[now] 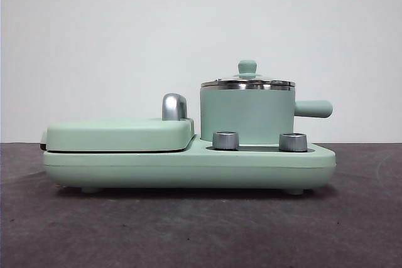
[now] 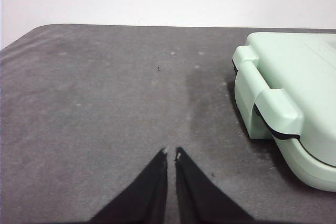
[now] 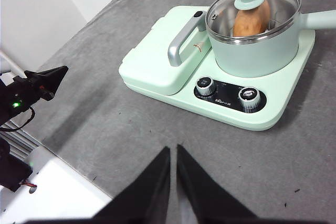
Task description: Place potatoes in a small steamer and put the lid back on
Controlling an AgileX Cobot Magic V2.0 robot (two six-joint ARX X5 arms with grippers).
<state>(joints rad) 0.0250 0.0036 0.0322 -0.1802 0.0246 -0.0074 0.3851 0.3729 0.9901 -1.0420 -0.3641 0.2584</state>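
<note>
The small steamer is a mint-green pot standing on the right side of the green appliance base, its stubby handle pointing right. The glass lid with a green knob sits on its steel rim. In the right wrist view the orange-brown potato shows through the lid, inside the steamer. My right gripper is shut and empty, hanging above the table well away from the appliance. My left gripper is shut and empty, low over bare table beside the appliance's end. Neither gripper shows in the front view.
The flat mint-green griddle cover with a chrome handle lies on the left of the base. Two steel knobs sit on the base's front. The other arm's black tip shows near the table's edge in the right wrist view.
</note>
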